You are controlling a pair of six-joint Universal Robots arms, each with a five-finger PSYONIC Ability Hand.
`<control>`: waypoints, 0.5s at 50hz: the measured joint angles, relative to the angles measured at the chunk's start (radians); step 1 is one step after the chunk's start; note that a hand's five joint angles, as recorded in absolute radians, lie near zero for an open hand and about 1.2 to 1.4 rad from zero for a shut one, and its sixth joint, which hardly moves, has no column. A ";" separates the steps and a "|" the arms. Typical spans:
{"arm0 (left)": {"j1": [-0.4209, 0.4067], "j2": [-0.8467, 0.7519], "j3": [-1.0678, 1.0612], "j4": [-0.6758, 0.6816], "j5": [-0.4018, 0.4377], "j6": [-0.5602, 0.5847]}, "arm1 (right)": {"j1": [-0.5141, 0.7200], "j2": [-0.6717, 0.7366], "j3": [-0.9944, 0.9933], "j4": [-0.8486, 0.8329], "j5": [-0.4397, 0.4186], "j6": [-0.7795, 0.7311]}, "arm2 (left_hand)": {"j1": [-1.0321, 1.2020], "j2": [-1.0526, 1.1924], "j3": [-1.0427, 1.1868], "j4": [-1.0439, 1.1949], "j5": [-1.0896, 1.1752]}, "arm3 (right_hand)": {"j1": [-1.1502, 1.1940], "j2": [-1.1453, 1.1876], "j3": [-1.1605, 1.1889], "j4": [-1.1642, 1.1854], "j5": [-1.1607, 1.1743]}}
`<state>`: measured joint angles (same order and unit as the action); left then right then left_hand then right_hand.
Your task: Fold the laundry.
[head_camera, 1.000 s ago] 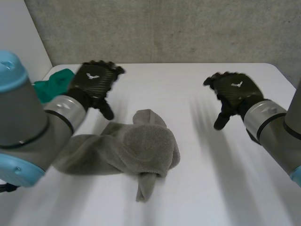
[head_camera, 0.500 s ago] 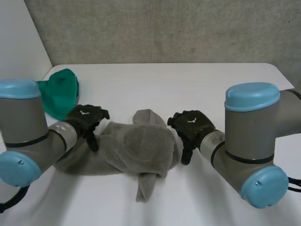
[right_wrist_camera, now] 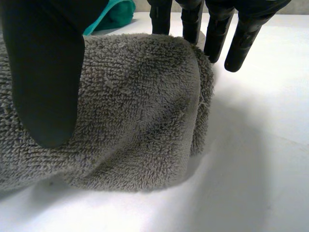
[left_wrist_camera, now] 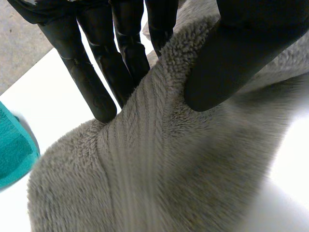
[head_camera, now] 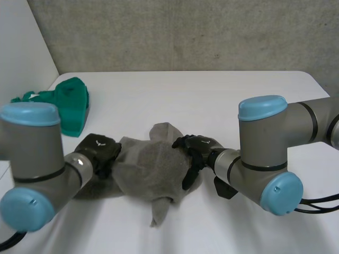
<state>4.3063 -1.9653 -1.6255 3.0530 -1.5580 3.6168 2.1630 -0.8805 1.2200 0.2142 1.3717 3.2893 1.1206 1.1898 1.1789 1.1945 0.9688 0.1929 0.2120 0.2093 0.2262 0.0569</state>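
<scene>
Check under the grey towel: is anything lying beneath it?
The white table shows around the grey towel, and nothing pokes out from its edges. Beneath its bunched folds everything is covered, so I cannot tell.

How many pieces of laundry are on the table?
2. The grey towel lies crumpled in the middle of the table; the green cloth lies at its far left edge. Some may be hidden.

A white table (head_camera: 222, 100) stands against a rough grey concrete wall (head_camera: 185, 32), a plain white panel (head_camera: 24, 47) on the left
</scene>
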 measured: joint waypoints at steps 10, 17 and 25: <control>-0.026 0.175 -0.141 -0.064 0.005 0.003 | 0.001 0.005 -0.023 0.021 0.006 -0.042 | -0.307 -0.350 -0.317 -0.333 -0.286 | 0.004 0.009 0.011 0.003 0.004; -0.037 0.155 -0.057 -0.029 0.006 0.004 | 0.006 -0.040 0.013 0.016 0.001 -0.133 | -0.831 -0.906 -0.893 -0.915 -0.868 | 0.395 0.481 0.483 0.466 0.439; -0.013 -0.039 0.173 0.058 0.011 -0.001 | 0.016 -0.128 0.102 -0.019 0.001 -0.336 | -0.831 -0.927 -0.915 -0.935 -0.893 | 0.725 0.914 0.922 0.938 0.861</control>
<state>4.2937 -2.0045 -1.4526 3.1108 -1.5466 3.6158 2.1792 -1.0084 1.3219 0.1953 1.3730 2.9534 0.2896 0.2633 0.2638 0.2593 0.0761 0.9174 1.1262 1.1315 1.1639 0.9179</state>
